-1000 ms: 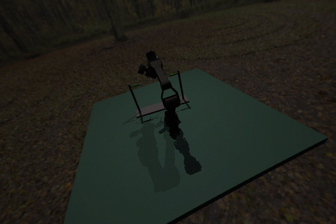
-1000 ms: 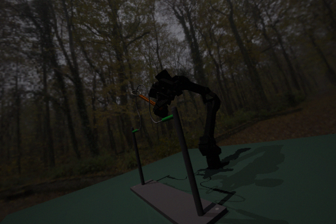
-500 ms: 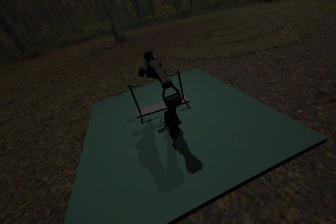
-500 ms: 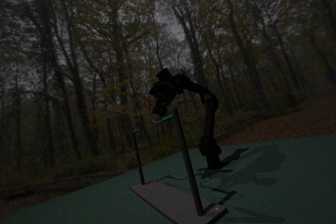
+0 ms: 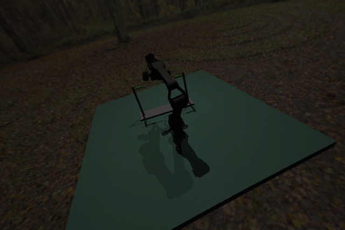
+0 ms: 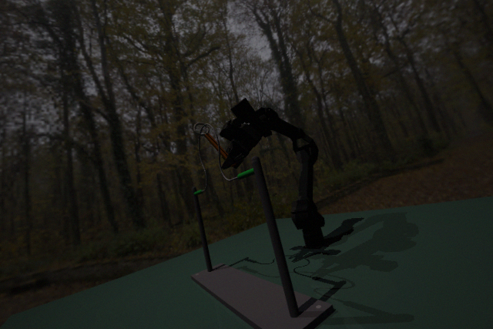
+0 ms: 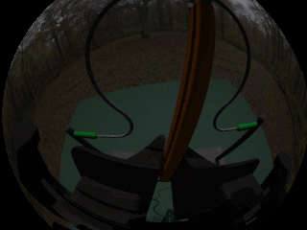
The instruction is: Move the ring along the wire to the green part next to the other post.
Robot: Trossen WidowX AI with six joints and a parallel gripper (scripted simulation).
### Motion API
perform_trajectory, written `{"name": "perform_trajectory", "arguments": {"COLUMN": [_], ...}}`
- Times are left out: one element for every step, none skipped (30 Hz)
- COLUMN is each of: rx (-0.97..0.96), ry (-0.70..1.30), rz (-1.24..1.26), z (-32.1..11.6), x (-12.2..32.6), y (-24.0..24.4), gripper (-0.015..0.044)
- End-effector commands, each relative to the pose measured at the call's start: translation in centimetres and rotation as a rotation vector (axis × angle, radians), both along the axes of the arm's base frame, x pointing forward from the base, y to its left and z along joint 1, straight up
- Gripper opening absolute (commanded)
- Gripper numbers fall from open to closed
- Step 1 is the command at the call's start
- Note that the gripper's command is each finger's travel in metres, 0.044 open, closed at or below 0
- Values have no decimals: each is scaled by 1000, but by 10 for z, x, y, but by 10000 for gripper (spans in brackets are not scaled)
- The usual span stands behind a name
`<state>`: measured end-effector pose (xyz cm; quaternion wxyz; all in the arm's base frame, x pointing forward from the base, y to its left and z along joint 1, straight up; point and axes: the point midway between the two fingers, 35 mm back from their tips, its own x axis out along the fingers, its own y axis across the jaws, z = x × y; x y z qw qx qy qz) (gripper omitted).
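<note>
The orange handle [image 6: 215, 144] [image 7: 191, 86] is between the fingers of my shut gripper [image 6: 229, 163] [image 7: 166, 176]. It slants up to the ring [image 6: 194, 129], at the top of the wire's tall arch in the exterior view. There the outlines of ring and wire overlap; whether they touch I cannot tell. The ring is beyond the wrist view's top edge. The thin grey wire [image 6: 205, 169] [image 7: 88, 57] bends down on both sides to the green parts [image 6: 245, 172] [image 6: 198, 192] [image 7: 85, 134] [image 7: 247, 126]. In the top view the arm hides the ring and the handle.
Two dark posts [image 5: 138, 102] [image 5: 185, 86] [image 6: 274, 237] [image 6: 202, 229] stand on a pale base plate [image 5: 157, 111] [image 6: 246, 297] on the green table [image 5: 250, 138] [image 6: 437, 237]. In the exterior view the gripper appears close to the nearer side of the wire; the gap is unclear.
</note>
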<state>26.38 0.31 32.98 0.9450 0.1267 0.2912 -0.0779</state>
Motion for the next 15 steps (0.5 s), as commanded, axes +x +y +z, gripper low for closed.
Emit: {"name": "perform_trajectory", "arguments": {"rx": [-67, -81, -95, -109, -123, -137, -151, -165, -179, -193, -207, -221, -235, -249, -263], "ry": [10, 11, 13, 14, 16, 17, 19, 20, 22, 23, 25, 26, 28, 29, 31], "rz": [2, 1, 1, 1, 1, 0, 0, 0, 0, 0, -1, -1, -1, -1, -1], "z": [-1, -1, -1, -1, -2, -2, -2, -2, -2, -2, -2, -2, -2, -2, -2], "x": [0, 0, 0, 0, 0, 0, 0, 0, 0, 0, 0, -1, -1, -1, -1], "y": [-2, -3, -3, -4, -4, -5, -5, -6, -6, -7, -8, -8, -9, -9, -10], "gripper": [-150, -150, -150, -150, -150, -150, -150, -150, -150, -150, -150, -150, -150, -150, -150]}}
